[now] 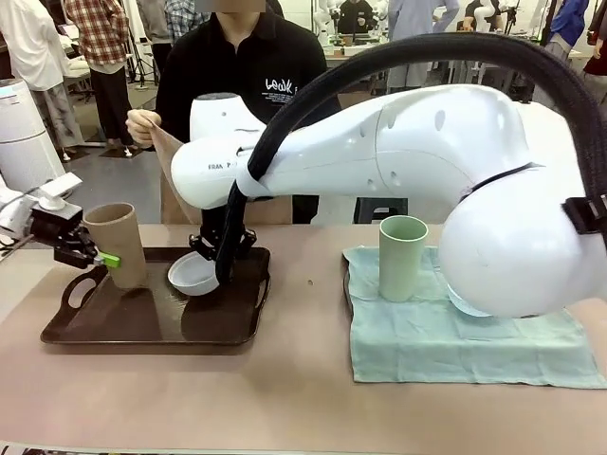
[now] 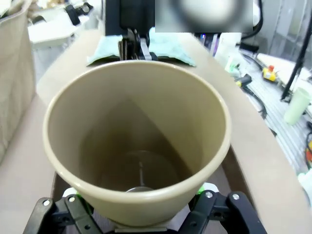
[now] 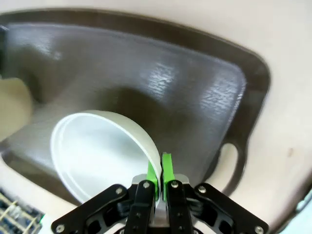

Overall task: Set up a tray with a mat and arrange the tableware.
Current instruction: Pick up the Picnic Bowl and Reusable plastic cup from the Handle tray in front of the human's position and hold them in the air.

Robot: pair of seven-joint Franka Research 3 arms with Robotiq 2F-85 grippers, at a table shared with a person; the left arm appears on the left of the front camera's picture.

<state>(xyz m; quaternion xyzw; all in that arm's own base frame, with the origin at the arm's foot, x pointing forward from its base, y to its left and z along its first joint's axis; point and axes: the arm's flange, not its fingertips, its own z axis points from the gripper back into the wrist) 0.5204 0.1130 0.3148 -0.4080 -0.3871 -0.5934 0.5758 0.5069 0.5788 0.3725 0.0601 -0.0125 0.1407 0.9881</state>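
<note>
A dark brown tray (image 1: pixel 152 322) lies at the table's left. The beige tumbler (image 1: pixel 116 242) leans just above it, held by my left gripper (image 1: pixel 106 254) with a finger on either side of it. In the left wrist view I look down into the tumbler (image 2: pixel 136 146) between my left gripper's (image 2: pixel 139 191) pads. My right gripper (image 1: pixel 220 277) is shut on the rim of the white bowl (image 1: pixel 193 275), which tilts over the tray's middle. The right wrist view has the green pads (image 3: pixel 166 168) pinching the bowl's (image 3: pixel 92 151) rim above the tray (image 3: pixel 195 87). The pale green tumbler (image 1: pixel 403 256) stands on the light green mat (image 1: pixel 455 346) at the right.
My right arm's big white links (image 1: pixel 417 152) cross from the right over the mat. At the far side a person in black holds a brown cloth. Bare table lies along the near edge and between tray and mat.
</note>
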